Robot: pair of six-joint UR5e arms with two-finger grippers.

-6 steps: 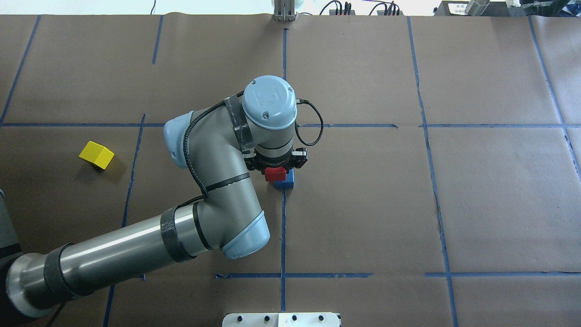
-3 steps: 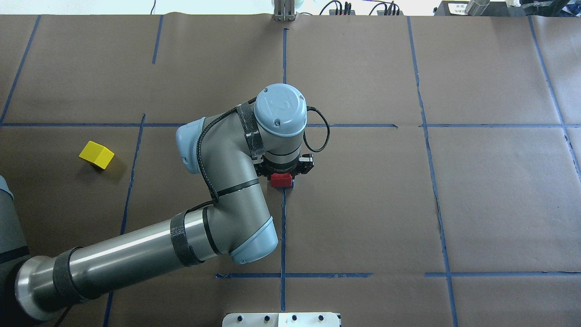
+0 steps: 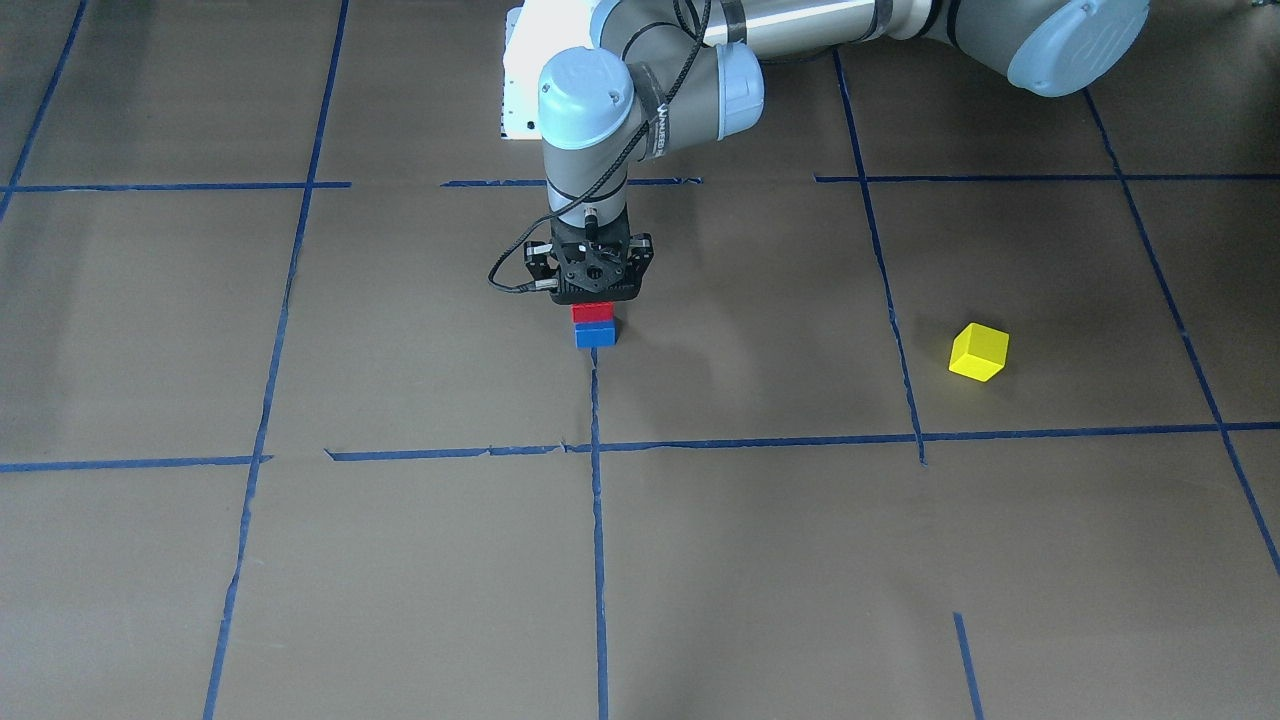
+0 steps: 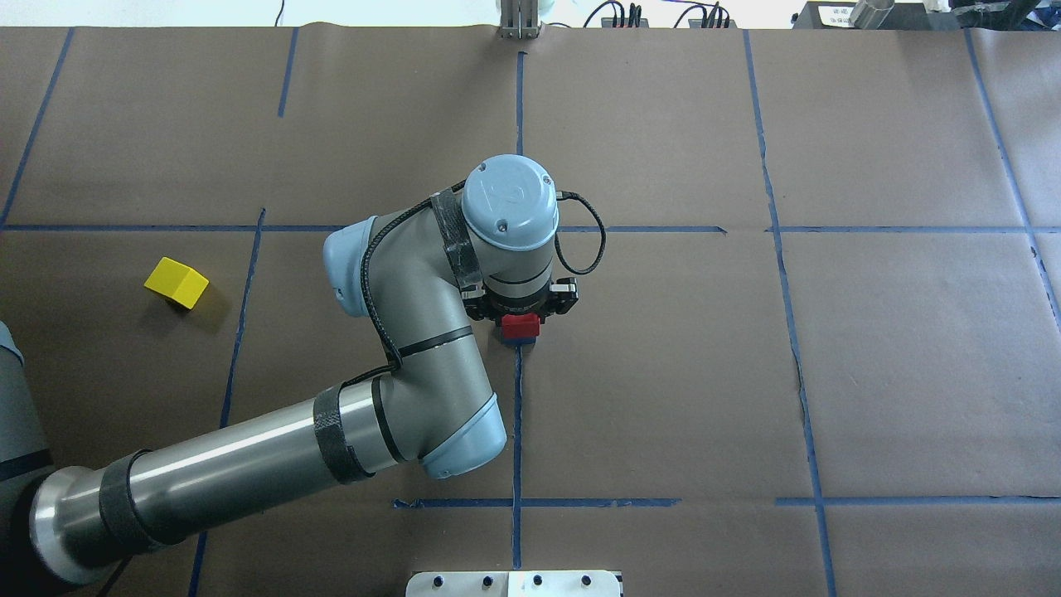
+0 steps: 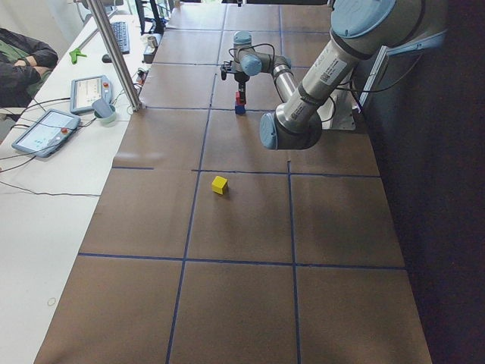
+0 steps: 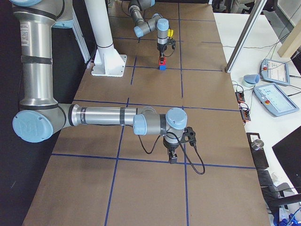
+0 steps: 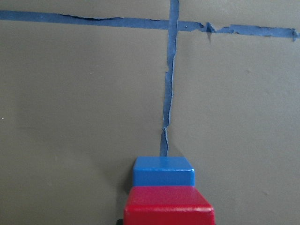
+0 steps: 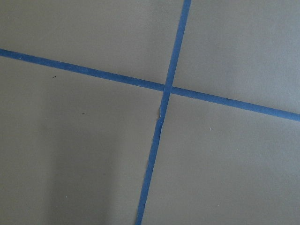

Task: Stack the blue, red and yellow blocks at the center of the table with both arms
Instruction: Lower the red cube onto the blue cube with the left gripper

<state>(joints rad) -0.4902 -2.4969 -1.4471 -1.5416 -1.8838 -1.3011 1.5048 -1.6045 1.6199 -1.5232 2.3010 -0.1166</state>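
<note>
My left gripper [image 3: 596, 301] points straight down at the table's center and is shut on the red block [image 3: 592, 312]. The red block is directly over the blue block [image 3: 596, 335]; whether they press together I cannot tell. In the left wrist view the red block [image 7: 168, 211] lies in front of the blue block [image 7: 163, 172]. The yellow block [image 4: 176, 283] lies alone far on the robot's left side. My right gripper [image 6: 172, 157] shows only in the exterior right view, low over the table; I cannot tell whether it is open or shut.
Brown paper with blue tape grid lines [image 4: 517, 414] covers the table. A white base plate [image 4: 512, 584] sits at the near edge. Tablets and cables [image 6: 273, 84] lie on the side bench beyond the table.
My left arm has moved right with the red block, from beside the blue block's left edge to squarely over it, so the blue block is now almost hidden from above.
</note>
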